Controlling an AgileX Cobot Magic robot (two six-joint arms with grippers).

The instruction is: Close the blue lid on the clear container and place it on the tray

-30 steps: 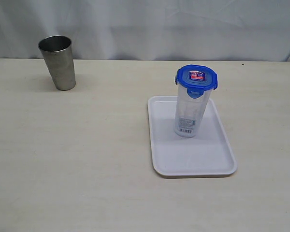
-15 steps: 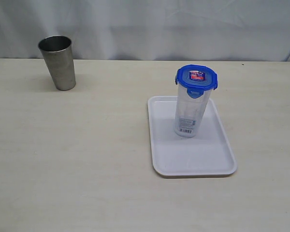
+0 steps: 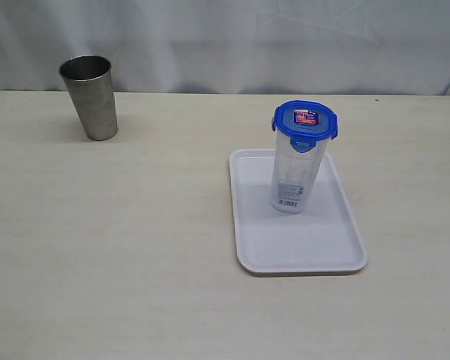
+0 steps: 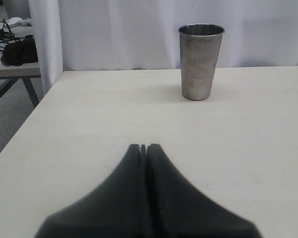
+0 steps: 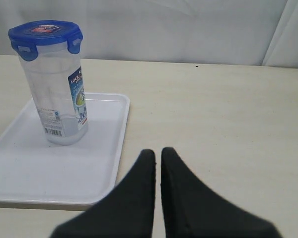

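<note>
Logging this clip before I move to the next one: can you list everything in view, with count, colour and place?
clear container: 1, transparent with a white barcode label, upright on the tray's far half
blue lid: 1, blue with a red-and-white sticker, seated on top of the clear container
tray: 1, white, flat on the table, right of centre
steel cup: 1, grey, upright at the table's far left, well apart from the tray
table: 1, pale wood-look, under everything
curtain: 1, white, behind the table
left pincer: 1, black, shut and empty, pointing toward the steel cup
right pincer: 1, black, fingers all but together, empty, beside the tray
</note>
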